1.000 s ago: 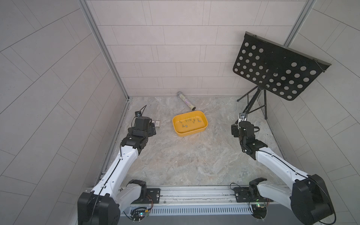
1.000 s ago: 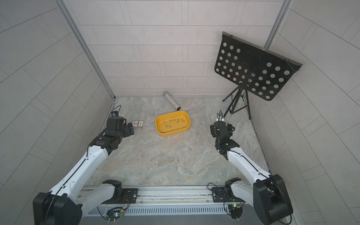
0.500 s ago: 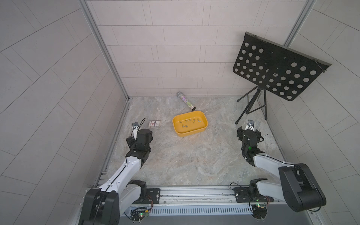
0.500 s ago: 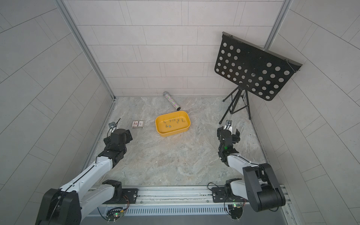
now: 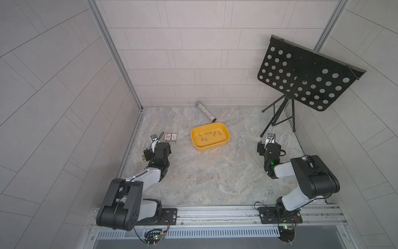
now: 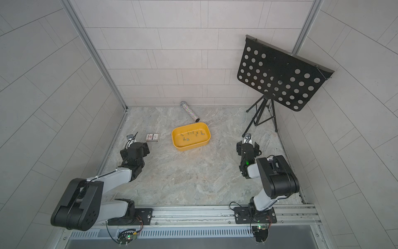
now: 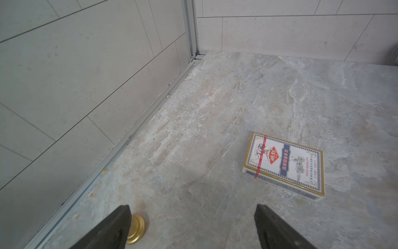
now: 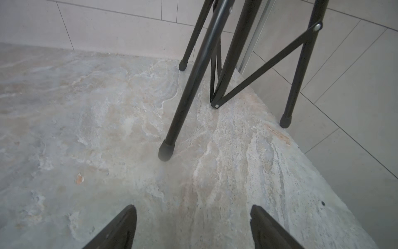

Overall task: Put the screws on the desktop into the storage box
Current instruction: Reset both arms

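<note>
Top views: veined desktop (image 5: 204,176), tiled walls (image 5: 193,54)

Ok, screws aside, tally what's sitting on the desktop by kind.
Yellow storage box: 1
Playing-card box: 1
Glitter tube: 1
Black music stand: 1
Small brass bell-shaped thing: 1
Total: 5

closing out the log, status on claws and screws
Open, empty: left claw, right claw. Visible screws in storage box, none seen on desktop. Near left claw: brass bell; ahead of right: stand leg.
</note>
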Controlling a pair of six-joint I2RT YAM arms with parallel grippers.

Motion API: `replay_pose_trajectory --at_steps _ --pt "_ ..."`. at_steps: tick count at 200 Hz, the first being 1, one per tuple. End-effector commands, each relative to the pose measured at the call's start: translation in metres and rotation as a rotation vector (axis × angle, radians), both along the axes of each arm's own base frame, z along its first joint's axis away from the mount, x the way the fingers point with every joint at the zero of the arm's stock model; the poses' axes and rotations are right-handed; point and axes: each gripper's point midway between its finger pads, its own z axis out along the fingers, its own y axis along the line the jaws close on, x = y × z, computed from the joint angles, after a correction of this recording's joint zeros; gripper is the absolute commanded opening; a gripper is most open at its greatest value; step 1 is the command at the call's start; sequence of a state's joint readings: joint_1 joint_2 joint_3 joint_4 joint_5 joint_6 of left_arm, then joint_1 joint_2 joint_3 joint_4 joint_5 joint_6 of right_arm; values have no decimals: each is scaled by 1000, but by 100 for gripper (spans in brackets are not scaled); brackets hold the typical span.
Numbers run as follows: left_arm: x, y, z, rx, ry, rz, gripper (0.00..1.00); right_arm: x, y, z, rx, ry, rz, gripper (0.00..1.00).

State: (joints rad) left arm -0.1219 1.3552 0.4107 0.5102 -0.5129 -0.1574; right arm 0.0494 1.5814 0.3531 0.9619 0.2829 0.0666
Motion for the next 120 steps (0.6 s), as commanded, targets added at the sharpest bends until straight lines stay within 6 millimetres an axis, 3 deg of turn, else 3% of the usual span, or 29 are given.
replay_pose_trajectory --at_steps 1,19,28,35,49,75,82,120 --pt "32 -9 10 4 24 -88 94 7 5 5 45 -7 48 86" --pt "45 -15 2 -6 78 -154 91 7 5 5 42 -8 48 90" --pt "50 -19 -7 -10 23 -186 91 7 5 5 43 -11 49 100" --pt "49 -18 -5 -16 -58 -199 92 7 5 5 41 -14 49 100" --pt "38 -14 -13 -36 -39 -187 92 7 5 6 40 -13 48 100" --pt "39 -15 -14 -37 -31 -190 95 7 5 7 39 -18 49 100" --pt "39 -15 -14 -37 -28 -190 100 6 5 5 41 -15 48 100" --pt "39 -15 -13 -36 -34 -191 100 6 7 6 31 -17 56 100"
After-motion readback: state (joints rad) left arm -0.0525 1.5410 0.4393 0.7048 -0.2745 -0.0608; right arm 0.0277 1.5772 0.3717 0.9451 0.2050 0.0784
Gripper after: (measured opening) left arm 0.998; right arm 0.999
